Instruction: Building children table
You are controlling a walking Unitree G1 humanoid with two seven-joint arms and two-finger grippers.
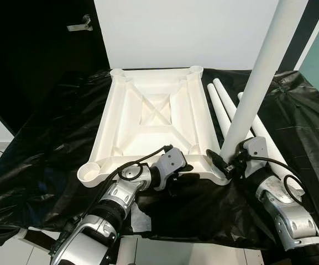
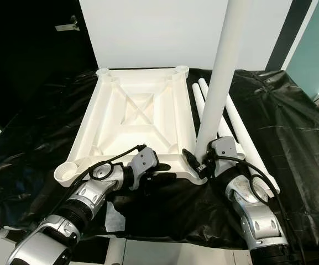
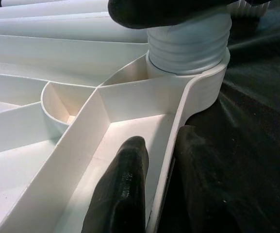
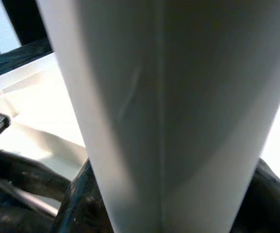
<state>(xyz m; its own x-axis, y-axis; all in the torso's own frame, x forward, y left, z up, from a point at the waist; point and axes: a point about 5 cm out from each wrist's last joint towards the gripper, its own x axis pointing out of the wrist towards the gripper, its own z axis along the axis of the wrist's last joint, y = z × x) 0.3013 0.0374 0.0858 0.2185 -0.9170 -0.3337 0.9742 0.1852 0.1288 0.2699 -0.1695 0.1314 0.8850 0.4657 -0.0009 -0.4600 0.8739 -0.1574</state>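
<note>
Left tool pinches the upturned white tabletop's near rim while right tool clasps an upright table leg in its corner socket.

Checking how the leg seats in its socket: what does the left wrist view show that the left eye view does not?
Left wrist: the ribbed end of the upright white plastic leg entering its corner socket, and the left gripper clamped on the rim. Left eye: three spare white tube legs lying on black plastic sheeting, and the right gripper holding the leg. Both: the upside-down white plastic tabletop.
</note>
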